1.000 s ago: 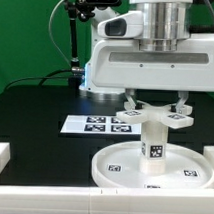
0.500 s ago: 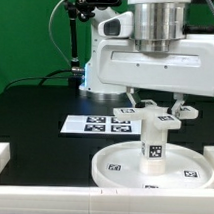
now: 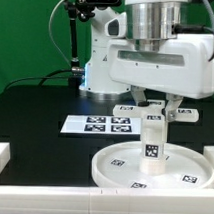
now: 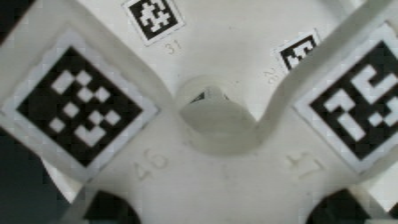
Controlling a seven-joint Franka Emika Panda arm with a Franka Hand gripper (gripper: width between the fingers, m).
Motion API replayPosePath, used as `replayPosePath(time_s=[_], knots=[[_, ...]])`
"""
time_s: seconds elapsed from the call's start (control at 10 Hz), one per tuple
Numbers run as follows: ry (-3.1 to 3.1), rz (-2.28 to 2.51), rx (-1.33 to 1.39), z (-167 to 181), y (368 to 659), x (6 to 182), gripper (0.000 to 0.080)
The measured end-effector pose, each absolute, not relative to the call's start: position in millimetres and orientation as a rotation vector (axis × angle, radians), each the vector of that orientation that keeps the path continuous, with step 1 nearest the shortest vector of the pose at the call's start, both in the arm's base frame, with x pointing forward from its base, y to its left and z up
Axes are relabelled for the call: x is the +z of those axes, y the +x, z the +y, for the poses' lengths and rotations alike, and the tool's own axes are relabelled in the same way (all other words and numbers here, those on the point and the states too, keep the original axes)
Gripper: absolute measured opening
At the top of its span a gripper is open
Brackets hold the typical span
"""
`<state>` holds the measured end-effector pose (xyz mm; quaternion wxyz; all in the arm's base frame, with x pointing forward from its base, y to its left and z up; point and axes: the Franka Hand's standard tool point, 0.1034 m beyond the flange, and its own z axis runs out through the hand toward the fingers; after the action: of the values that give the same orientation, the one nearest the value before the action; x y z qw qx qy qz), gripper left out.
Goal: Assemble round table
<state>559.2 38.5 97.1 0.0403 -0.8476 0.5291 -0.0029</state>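
Right of the centre of the exterior view, the cross-shaped piece (image 3: 155, 117) is gripped by the closed hand (image 3: 155, 109) atop the cylinder (image 3: 153, 147) standing on the round disc (image 3: 118, 163), and should be kept level and centred while screwed down.

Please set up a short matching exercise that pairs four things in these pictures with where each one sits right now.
Things:
1. round disc
2. short cylinder
3. cross-shaped piece
4. marker board

Places:
A. on top of the upright part, beneath the pincer
B. flat on the black mat, behind the disc, on the exterior view's left
C. lying on the mat at the front, carrying the upright part
D. standing upright at the disc's centre

Pairs: 1-C, 2-D, 3-A, 4-B
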Motion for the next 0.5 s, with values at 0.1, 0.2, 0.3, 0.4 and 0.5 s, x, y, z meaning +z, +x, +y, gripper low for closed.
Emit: replayPosePath(time_s=[0.1,0.2,0.3,0.4,0.5], knots=[[-2.508,1.743,0.001,38.5,559.5,97.1,0.0448],[-2.465,1.801,0.004,38.5,559.7,97.2,0.0448],[-2.461,1.805,0.005,38.5,559.7,97.1,0.0448],[-2.449,1.812,0.011,40.1,559.5,96.9,0.0448],[-2.465,1.789,0.012,40.5,559.4,97.9,0.0617]])
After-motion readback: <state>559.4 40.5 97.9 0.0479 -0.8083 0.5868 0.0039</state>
